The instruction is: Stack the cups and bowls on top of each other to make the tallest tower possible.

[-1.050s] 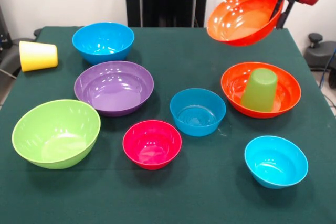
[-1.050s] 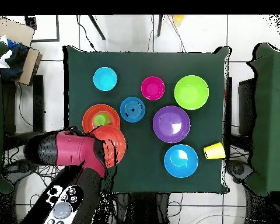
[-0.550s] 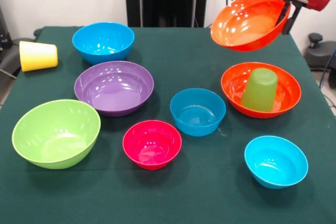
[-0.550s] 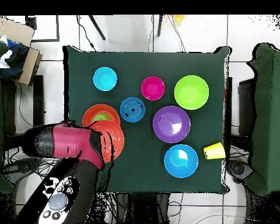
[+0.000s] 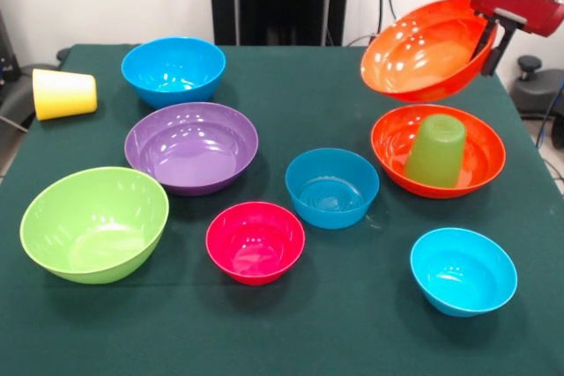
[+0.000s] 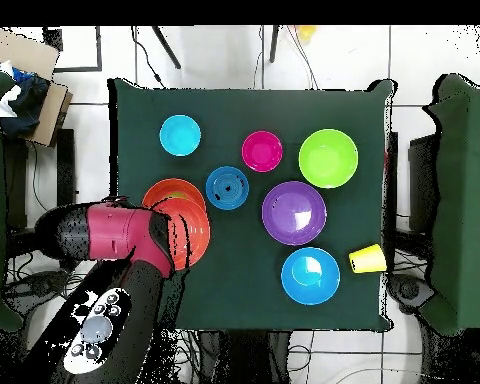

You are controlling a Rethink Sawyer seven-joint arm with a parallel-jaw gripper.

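- The gripper (image 5: pixel 490 41) pinches the rim of an orange bowl (image 5: pixel 426 48) and holds it up in the air.
- The held bowl is tilted, with its open side facing up and toward the front view's camera.
- It hangs just above a second orange bowl (image 5: pixel 476 163) that sits on the green table (image 5: pixel 352 323).
- A green cup (image 5: pixel 436 151) stands upside down inside that second bowl, leaning a little.
- The held bowl does not touch the cup or the bowl under it.
- From overhead, the red arm (image 6: pixel 114 232) covers part of both orange bowls.
- A blue bowl (image 5: pixel 331 188) sits just beside the resting orange bowl.
- A small cyan bowl (image 5: pixel 463 270) sits near the table's front edge, in front of the orange bowls.
- A pink bowl (image 5: pixel 255 241) sits close to the blue bowl.
- A purple bowl (image 5: pixel 191 146) is in the middle of the table.
- A lime bowl (image 5: pixel 93 223) sits in front of the purple one.
- A second blue bowl (image 5: pixel 173 70) sits behind the purple one.
- A yellow cup (image 5: pixel 63 93) lies on its side at the table's edge, far from the gripper.
- All the bowls on the table sit open side up, and none of them are stacked.
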